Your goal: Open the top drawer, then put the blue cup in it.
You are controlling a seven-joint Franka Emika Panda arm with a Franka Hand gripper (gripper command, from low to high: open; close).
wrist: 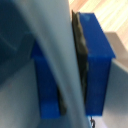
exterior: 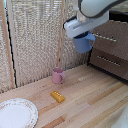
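- Hand (exterior: 84, 36) state: it grips the blue cup (exterior: 83, 43) and holds it in the air, well above the surface (exterior: 95, 95), just beside the dresser (exterior: 111, 47) at the exterior view's right.
- Drawer risk: you cannot confirm that the top drawer (exterior: 109, 35) is fully open. From this angle its front stands out further than the drawer below (exterior: 109, 61). If it is only partly out, the cup will strike the front or the rim on the way in.
- Grip risk: in the wrist view, 2 dark pads pinch the cup's wall between them. The contact looks narrow. A bump against the dresser could twist the cup or knock it loose, and a fall from this height could break it.
- Clearance risk: the arm covers the upper edge of the dresser, so you cannot judge the gap between cup and drawer.
- Hidden: the drawer's inside is not visible.
- Hard to read: the wrist view is blurred and filled with blue; the pale shape across it cannot be identified.
- Not in the path: the pink mug (exterior: 58, 75), the yellow block (exterior: 57, 96) and the plate (exterior: 17, 112) rest on the surface, well apart from the cup.
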